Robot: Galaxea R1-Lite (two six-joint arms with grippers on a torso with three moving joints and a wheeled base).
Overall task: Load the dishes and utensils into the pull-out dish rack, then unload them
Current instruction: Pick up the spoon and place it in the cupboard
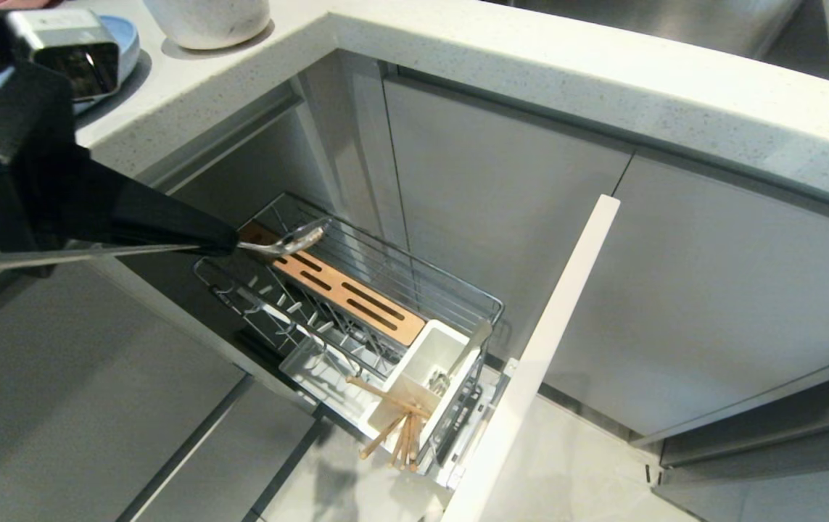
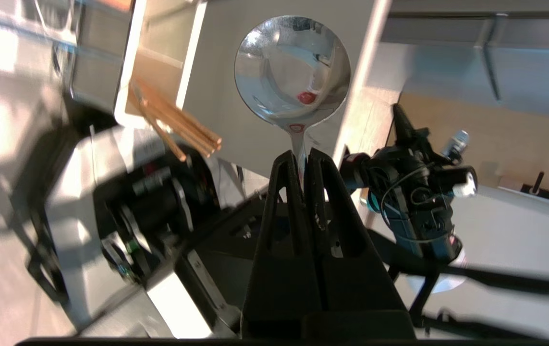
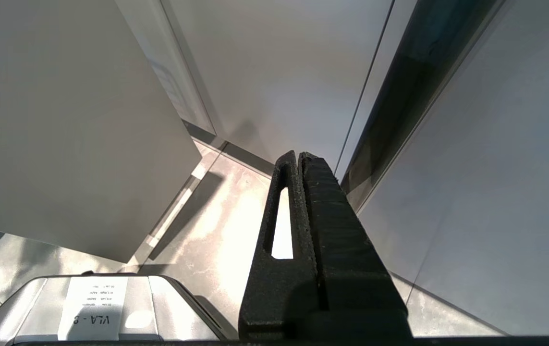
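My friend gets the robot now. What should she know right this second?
Left gripper: shut on a long silver metal spoon, held above the pulled-out chrome wire dish rack.
Right gripper: shut, empty, parked low by the cabinets.
Light-brown wooden chopsticks are in the rack's white plastic caddy.
Off-white round bowl and pale-blue round plate sit on the counter.
Left: the spoon, bowl and plate.
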